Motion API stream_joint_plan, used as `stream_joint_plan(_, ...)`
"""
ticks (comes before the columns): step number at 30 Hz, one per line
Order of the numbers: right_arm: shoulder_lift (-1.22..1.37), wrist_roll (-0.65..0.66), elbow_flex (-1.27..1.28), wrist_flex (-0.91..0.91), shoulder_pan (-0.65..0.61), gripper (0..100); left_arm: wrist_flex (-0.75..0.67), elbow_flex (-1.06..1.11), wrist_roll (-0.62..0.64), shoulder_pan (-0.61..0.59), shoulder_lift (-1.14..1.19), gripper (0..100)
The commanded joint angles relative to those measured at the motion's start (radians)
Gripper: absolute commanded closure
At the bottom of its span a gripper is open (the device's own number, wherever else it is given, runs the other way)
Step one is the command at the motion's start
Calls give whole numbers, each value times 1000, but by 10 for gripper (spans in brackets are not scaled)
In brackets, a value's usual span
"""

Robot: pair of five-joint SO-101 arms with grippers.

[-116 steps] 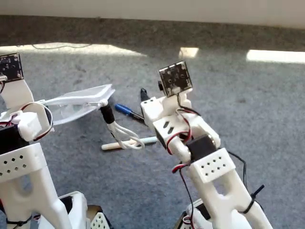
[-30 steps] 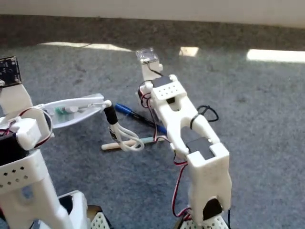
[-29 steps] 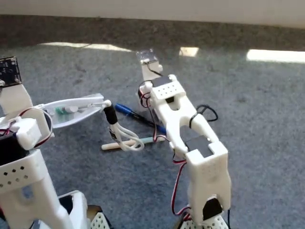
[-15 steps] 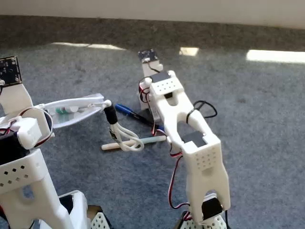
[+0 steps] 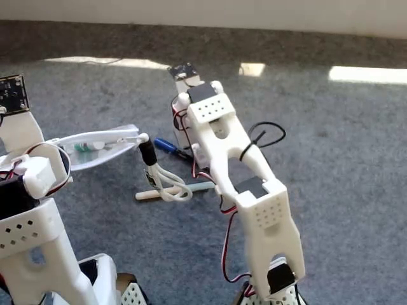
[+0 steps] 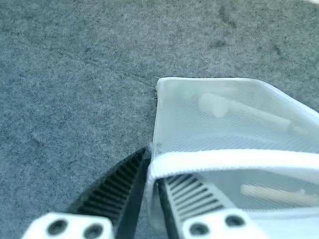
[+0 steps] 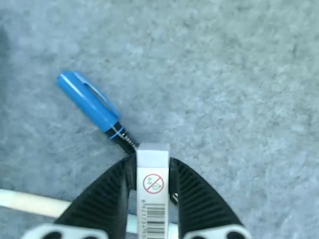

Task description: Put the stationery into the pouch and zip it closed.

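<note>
My left gripper (image 6: 152, 174) is shut on the rim of the clear mesh pouch (image 6: 224, 134), holding it off the carpet with its mouth toward the right arm (image 5: 216, 127). Inside the pouch (image 5: 95, 147) lie a white, green-marked item (image 5: 86, 147) and a pale stick (image 6: 279, 194). My right gripper (image 7: 152, 159) is shut on a small white box (image 7: 152, 184) with a barcode, low over the carpet. Just beyond its tips lies a blue-capped pen (image 7: 89, 107). The same pen (image 5: 166, 146) shows beside the right arm's wrist.
A pale stick (image 5: 149, 194) and a teal pen (image 5: 200, 187) lie on the grey carpet below the pouch's white cord loop (image 5: 166, 184). A black cable (image 5: 267, 133) arches off the right arm. Open carpet stretches to the right and far side.
The right arm has stretched forward and swung left, bringing its wrist down over the blue-capped pen. The pouch now sags lower with a green-marked item in it. The left arm stays put.
</note>
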Motion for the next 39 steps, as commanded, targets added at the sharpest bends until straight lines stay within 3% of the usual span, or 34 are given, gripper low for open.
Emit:
stream_joint_plan(1, -19, 3, -148, 117, -19, 994, -9, 5, 5, -15, -5, 993)
stream_joint_plan(5, -19, 9, -309, 265, -19, 994, -32, 36, 5, -15, -10, 993)
stream_joint_plan(9, -31, 5, -387, 271, -21, 994, -32, 38, 5, -15, -10, 993)
stream_joint_plan(22, -438, 9, -35, 252, -62, 994, -37, 38, 5, -15, -10, 993)
stream_joint_plan(31, -717, 6, 245, 114, -96, 994, -37, 38, 5, -15, -10, 993)
stream_joint_plan(39, -1033, 3, 621, -183, -114, 994, -37, 38, 5, -15, -10, 993)
